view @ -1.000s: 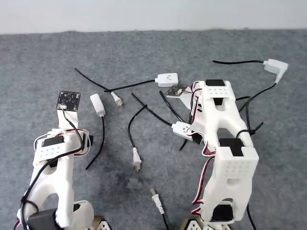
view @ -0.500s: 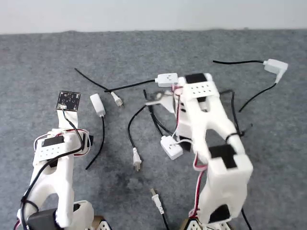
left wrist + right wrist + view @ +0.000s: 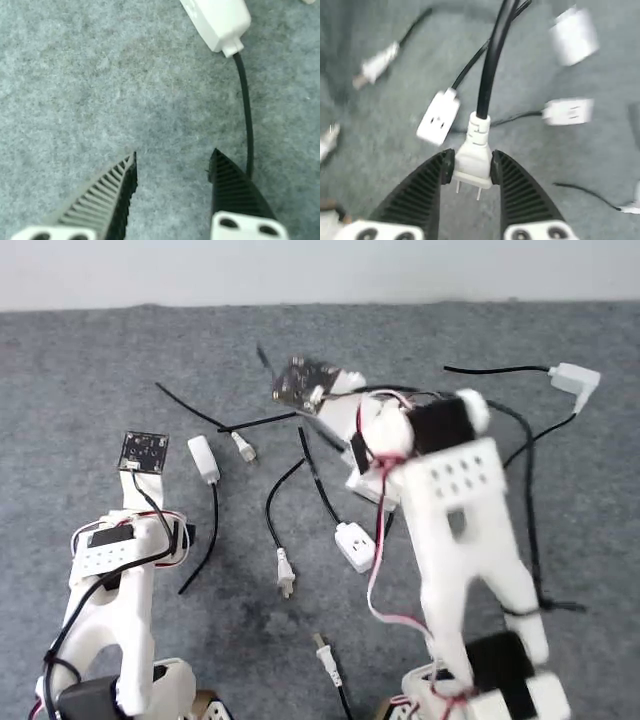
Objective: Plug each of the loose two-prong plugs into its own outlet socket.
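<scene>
The right gripper [image 3: 472, 156] is clamped on a white plug [image 3: 472, 167], whose black cord [image 3: 492, 60] runs away from it. In the high view a white socket [image 3: 355, 543] lies on the carpet [image 3: 90, 370] at about 7 o'clock from the right arm [image 3: 455, 500]. The left gripper [image 3: 174, 156] hangs over the carpet with its jaws apart, with a second socket [image 3: 217, 20] near it, at 1 o'clock from the left arm [image 3: 110, 580]

The plug [image 3: 474, 150] sits in the right hand [image 3: 472, 157], near a socket [image 3: 438, 117].
</scene>
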You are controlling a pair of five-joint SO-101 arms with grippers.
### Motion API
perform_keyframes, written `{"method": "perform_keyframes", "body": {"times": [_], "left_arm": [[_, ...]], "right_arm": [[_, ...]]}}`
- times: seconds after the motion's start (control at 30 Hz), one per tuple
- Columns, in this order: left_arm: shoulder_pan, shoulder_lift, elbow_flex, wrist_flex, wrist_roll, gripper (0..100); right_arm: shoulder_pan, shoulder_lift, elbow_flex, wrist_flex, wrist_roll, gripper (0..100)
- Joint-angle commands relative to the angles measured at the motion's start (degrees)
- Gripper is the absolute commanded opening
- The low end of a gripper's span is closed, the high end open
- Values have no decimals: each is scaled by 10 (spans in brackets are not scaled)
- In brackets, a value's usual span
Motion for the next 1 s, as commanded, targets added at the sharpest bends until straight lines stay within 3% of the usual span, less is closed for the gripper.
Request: {"method": "perform_keyframes", "body": {"times": [0.0, 0.23, 0.33, 0.57, 0.8, 0.97], "left_arm": [[2, -20, -5, -13, 0, 235], [2, -39, -1, -13, 0, 235], [12, -90, 19, -58, 4, 235], [109, -364, 56, -58, 0, 235], [258, -696, 58, 101, 0, 235], [335, -847, 55, 211, -12, 235]], "right_arm": [[-21, -101, -73, 22, -80, 8], [-54, -218, -74, -15, -178, 8], [-67, -245, -73, -48, -222, 8], [-73, -257, -73, -89, -296, 8], [-76, -258, -73, -133, -304, 8], [-123, -258, -73, -133, -360, 8]]}}
